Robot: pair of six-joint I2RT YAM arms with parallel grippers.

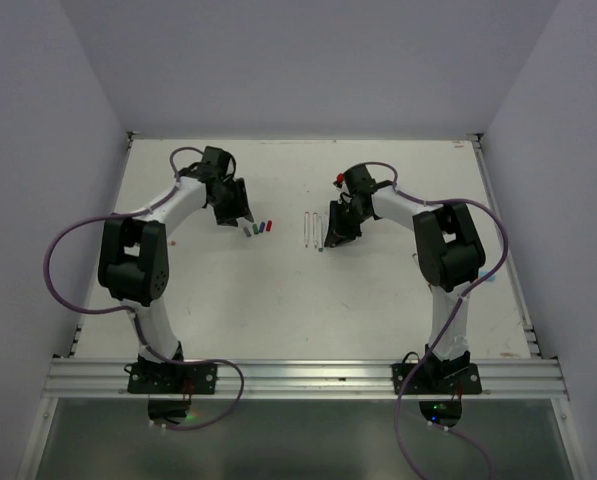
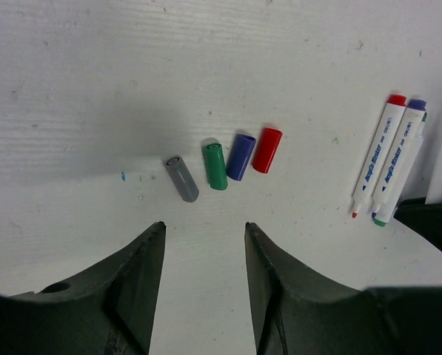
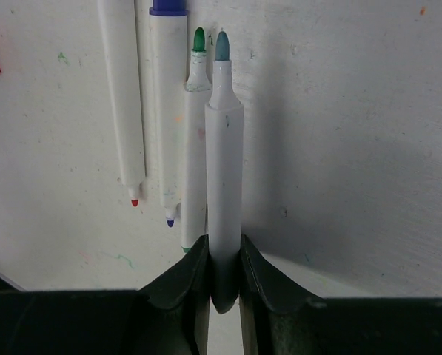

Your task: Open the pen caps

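Observation:
Four loose pen caps lie in a row on the white table just ahead of my left gripper (image 2: 204,225): grey (image 2: 181,178), green (image 2: 215,166), blue (image 2: 240,156) and red (image 2: 266,149). That gripper is open, with only bare table between its fingers. In the top view the caps (image 1: 259,228) sit just right of the left gripper (image 1: 235,218). My right gripper (image 3: 224,240) is shut on an uncapped white pen (image 3: 223,140) with a grey-blue tip. Three more uncapped pens lie beside it, with red (image 3: 123,96), blue (image 3: 167,111) and green (image 3: 195,148) tips.
The pens (image 1: 314,228) lie side by side at the table's middle, just left of the right gripper (image 1: 330,238). In the left wrist view they lie at the right edge (image 2: 387,159). White walls close off the table's back and sides.

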